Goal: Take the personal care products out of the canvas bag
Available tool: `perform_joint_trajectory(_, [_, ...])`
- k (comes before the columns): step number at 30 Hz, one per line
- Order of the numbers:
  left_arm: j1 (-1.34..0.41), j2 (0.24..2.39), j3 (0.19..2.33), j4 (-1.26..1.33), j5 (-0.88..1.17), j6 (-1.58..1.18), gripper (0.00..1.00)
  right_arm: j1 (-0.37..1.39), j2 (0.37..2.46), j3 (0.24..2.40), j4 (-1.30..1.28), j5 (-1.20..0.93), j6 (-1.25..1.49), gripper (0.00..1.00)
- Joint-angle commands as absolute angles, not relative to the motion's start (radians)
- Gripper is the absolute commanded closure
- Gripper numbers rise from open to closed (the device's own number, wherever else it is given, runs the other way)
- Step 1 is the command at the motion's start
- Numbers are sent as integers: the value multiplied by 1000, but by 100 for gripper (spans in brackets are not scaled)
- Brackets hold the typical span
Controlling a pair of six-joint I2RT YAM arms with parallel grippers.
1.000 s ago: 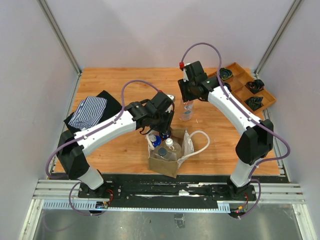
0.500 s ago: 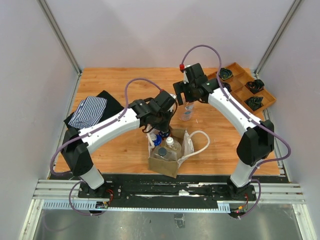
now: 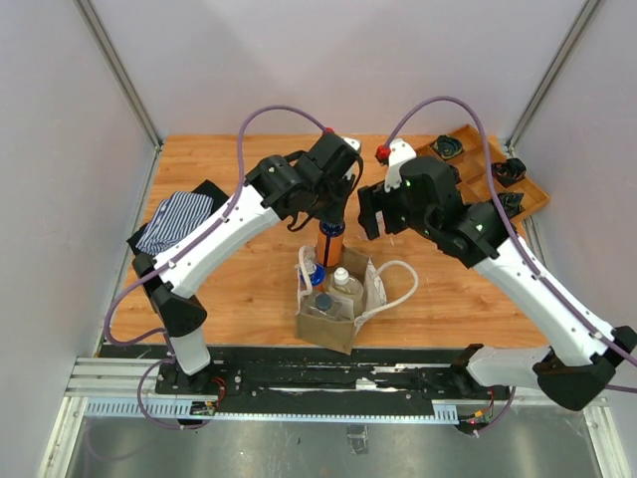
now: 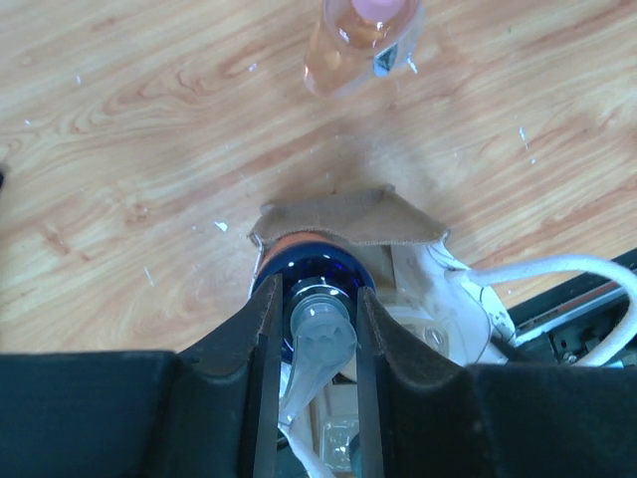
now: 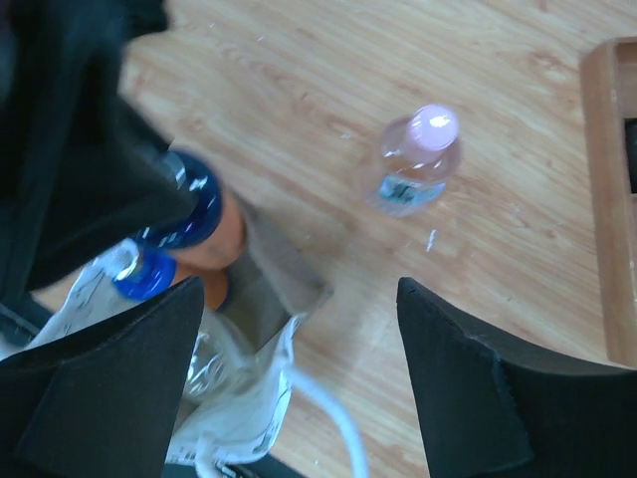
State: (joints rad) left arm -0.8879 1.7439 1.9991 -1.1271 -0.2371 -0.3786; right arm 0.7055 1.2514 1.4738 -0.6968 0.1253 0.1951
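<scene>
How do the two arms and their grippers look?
The left arm and right arm have white links, black joints and a purple cable each, with a small red part near the wrist. The left gripper and right gripper have broad black fingers.

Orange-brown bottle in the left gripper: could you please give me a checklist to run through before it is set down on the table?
1. Left gripper shut on the orange-brown bottle: ok.
2. Bottle base clear of the canvas bag: cannot tell; the bag's edge overlaps it in the left wrist view.
3. Right gripper open and empty: ok.
4. Pink-capped bottle upright on the table, apart from the bag: ok.
5. Bag emptied: not ok; a blue-capped bottle and a white-capped bottle are inside.
</scene>
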Motion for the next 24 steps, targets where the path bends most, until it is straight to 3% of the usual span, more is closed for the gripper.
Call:
perform_joint_trajectory(1, [-893, 1811, 2157, -1206, -325, -327, 99, 819, 1193, 1407, -779, 168, 191, 22])
perform_joint_trajectory(11, [-887, 1780, 2203, -1186, -312, -353, 100, 880, 1049, 1238, -788, 266, 241, 22])
perform_joint_trajectory(24, [-887, 1619, 2166, -1156, -349, -440, 99, 880, 1093, 1197, -737, 207, 256, 21])
